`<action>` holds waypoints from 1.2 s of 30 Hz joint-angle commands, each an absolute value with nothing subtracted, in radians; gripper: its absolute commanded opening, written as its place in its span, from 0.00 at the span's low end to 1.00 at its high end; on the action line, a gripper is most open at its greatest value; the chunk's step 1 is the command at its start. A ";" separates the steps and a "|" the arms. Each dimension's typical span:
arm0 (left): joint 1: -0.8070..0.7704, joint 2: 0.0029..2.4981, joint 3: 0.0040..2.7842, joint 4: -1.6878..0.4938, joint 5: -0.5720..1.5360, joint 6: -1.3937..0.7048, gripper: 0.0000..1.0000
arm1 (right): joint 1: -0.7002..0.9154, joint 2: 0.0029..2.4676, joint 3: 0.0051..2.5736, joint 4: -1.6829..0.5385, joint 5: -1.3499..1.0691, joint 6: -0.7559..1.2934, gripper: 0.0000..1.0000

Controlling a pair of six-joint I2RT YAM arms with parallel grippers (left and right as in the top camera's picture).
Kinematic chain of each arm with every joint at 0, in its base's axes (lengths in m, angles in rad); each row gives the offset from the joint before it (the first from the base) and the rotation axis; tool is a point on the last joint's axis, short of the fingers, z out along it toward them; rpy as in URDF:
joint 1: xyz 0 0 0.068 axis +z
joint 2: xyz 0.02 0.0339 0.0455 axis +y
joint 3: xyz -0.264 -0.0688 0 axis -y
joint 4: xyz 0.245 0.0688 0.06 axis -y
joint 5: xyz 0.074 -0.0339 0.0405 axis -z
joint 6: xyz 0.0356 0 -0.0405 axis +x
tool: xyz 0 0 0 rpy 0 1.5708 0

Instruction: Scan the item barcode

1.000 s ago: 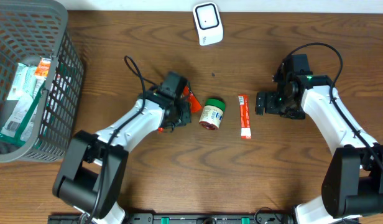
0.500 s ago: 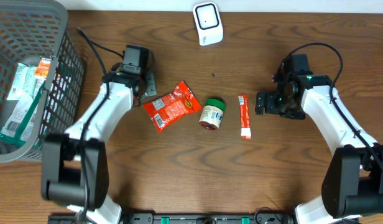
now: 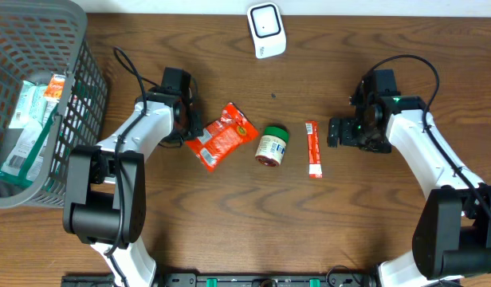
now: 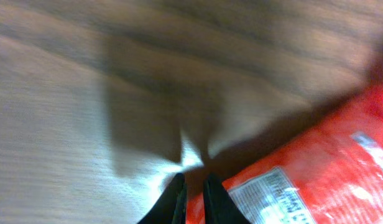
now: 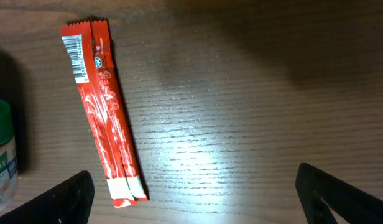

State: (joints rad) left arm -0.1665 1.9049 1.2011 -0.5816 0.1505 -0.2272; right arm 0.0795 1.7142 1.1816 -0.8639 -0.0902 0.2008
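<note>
One red bag (image 3: 221, 135) just right of closed left hand (image 4: 193, 183).

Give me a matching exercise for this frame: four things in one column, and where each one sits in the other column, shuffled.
Things:
1. scanner
2. snack bag
3. jar
4. basket

Places:
a. between the snack bag and the stick packet
b. at the far left end, with packets inside
c. top centre of the overhead view
d. right by the left claw

Pairs: 1-c, 2-d, 3-a, 4-b
</note>
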 commanded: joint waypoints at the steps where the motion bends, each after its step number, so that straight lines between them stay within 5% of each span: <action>1: -0.165 1.908 1.199 -0.628 0.306 -0.211 0.12 | 0.080 1.707 1.176 -0.864 -0.083 0.193 0.99; 36: -0.233 1.824 1.275 -0.589 0.347 -0.233 0.14 | 0.080 1.707 1.176 -0.864 -0.083 0.193 0.99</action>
State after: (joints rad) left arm -0.2478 1.8965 1.2076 -0.5667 0.3386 -0.2302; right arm 0.0795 1.7142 1.1812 -0.8639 -0.0898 0.2008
